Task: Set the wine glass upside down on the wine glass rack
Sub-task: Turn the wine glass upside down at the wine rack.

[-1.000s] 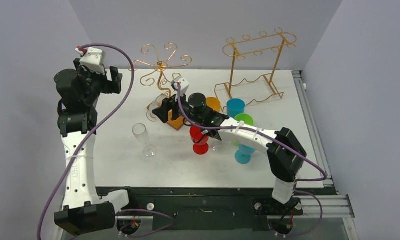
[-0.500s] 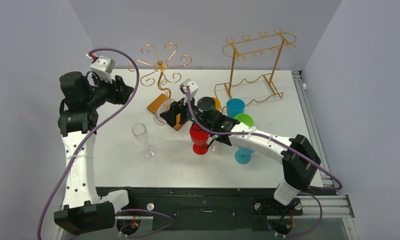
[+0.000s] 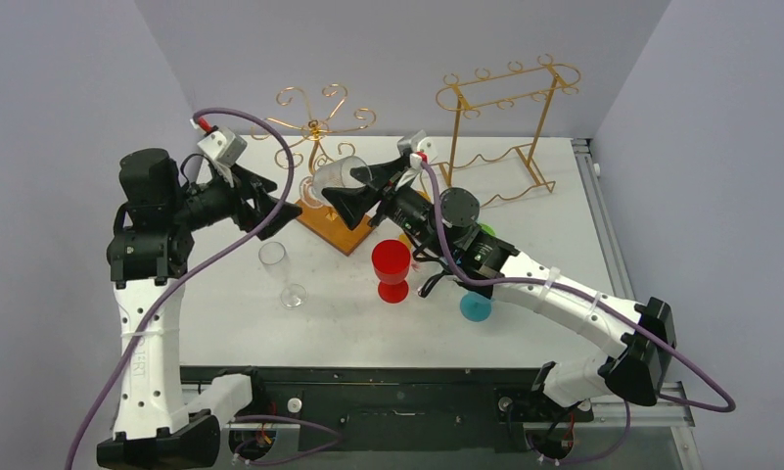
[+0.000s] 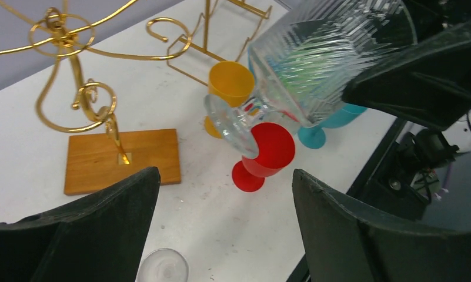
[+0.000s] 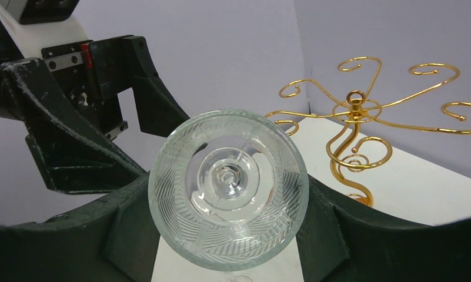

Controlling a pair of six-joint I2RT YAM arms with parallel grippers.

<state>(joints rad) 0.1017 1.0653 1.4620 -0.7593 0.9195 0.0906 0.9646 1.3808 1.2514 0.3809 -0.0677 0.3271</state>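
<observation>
A clear cut-pattern wine glass (image 3: 342, 174) hangs in the air, tilted on its side, with my right gripper (image 3: 353, 191) shut on its bowl. In the right wrist view the glass (image 5: 228, 188) fills the jaws, its mouth toward the camera and its foot pointing away. The left wrist view shows the bowl (image 4: 321, 59) and the foot (image 4: 233, 126) at the upper right. The wine glass rack (image 3: 314, 127), a gold wire tree on a wooden base (image 3: 334, 227), stands just behind the glass. My left gripper (image 3: 280, 204) is open, left of the glass and facing it, holding nothing.
A second clear glass (image 3: 280, 269) stands on the table below the left gripper. A red goblet (image 3: 392, 269) and a teal one (image 3: 476, 305) stand under the right arm, and a yellow cup (image 4: 230, 82) behind them. A taller gold frame rack (image 3: 505, 127) stands at the back right.
The right arm has lifted the glass off the table and swung it up toward the tree rack. The left arm has moved rightward to face the glass.
</observation>
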